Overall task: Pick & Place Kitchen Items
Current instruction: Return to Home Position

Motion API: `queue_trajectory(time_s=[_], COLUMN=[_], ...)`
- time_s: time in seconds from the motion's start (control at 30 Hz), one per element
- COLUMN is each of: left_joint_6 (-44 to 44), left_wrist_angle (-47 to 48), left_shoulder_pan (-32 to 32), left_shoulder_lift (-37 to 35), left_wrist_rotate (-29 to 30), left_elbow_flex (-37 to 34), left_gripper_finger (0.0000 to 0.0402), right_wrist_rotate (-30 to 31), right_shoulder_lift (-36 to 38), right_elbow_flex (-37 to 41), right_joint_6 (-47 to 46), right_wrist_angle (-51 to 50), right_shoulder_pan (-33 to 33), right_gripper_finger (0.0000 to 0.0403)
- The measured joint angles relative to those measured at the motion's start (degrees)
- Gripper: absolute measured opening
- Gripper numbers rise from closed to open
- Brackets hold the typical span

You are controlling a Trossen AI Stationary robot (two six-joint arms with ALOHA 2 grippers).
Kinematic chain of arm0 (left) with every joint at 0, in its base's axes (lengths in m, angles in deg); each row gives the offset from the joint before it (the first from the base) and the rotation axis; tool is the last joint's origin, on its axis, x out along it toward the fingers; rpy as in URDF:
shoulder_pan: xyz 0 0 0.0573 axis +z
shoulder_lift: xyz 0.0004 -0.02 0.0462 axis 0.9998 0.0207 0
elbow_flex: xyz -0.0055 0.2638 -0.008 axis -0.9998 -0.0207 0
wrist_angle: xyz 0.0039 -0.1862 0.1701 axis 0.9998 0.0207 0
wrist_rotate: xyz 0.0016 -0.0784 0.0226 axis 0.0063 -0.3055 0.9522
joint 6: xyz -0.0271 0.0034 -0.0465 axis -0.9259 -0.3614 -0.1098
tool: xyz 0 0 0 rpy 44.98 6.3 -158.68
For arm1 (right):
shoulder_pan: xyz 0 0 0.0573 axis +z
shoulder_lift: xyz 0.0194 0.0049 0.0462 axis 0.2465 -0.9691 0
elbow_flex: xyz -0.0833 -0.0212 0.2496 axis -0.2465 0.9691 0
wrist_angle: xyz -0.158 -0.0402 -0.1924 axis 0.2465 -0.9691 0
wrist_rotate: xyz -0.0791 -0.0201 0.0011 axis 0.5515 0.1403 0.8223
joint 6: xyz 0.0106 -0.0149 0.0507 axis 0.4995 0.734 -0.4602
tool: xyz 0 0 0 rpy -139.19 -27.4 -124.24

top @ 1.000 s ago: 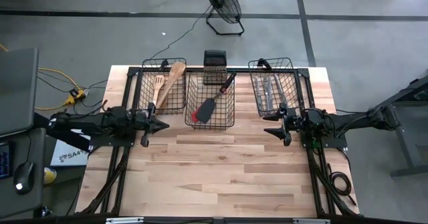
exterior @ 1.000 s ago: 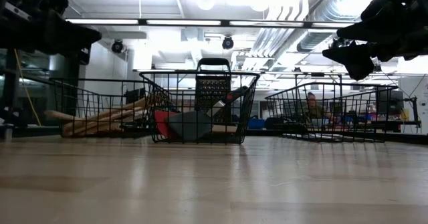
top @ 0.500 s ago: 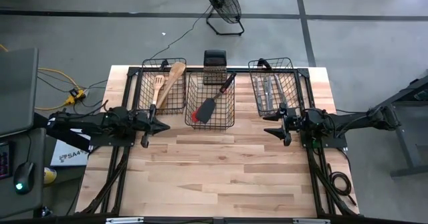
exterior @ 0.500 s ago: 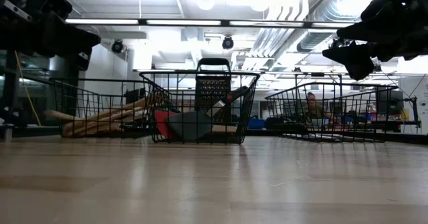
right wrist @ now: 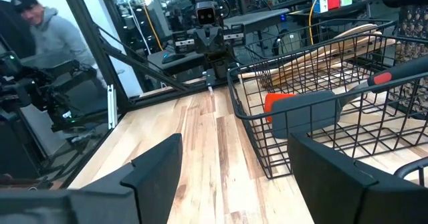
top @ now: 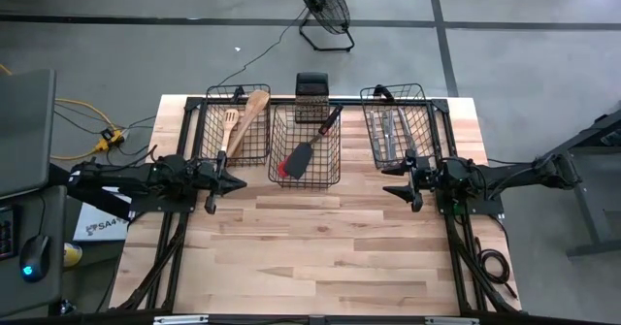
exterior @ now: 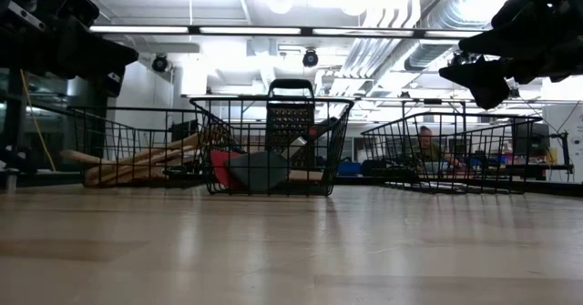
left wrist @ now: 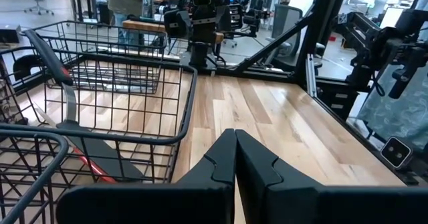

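The utensils lie in three black wire baskets along the far side of the table. Pale wooden spoons and a slotted spatula fill the left basket. A red-and-black spatula lies in the middle basket, also in the right wrist view. Silver cutlery is in the right basket. My left gripper hovers shut in front of the left basket, its fingers closed together. My right gripper hovers open in front of the right basket, its fingers wide apart with nothing between them.
A black box grater stands inside the middle basket. Bare wooden tabletop stretches from the baskets to the near edge. Both arms stay raised off the table in the low view, the left and the right. People are in the room beyond.
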Motion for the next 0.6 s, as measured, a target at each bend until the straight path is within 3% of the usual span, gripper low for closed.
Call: queue_trajectory(time_s=[0.37,0.6], left_joint_6=[0.00,-0.02], left_wrist_angle=[-0.02,-0.02], left_shoulder_pan=[0.00,0.00], left_shoulder_lift=[0.00,0.00], left_wrist_rotate=[0.13,0.13], left_elbow_flex=[0.02,0.02], left_gripper_finger=[0.0000,0.0000], right_wrist_rotate=[-0.20,-0.07], right_shoulder_lift=[1.32,7.79], right_elbow_flex=[0.00,0.00], right_joint_6=[-0.01,-0.02], right_wrist_angle=[-0.15,-0.16], right_shoulder_pan=[0.00,0.00], right_gripper_finger=[0.0263,0.0263])
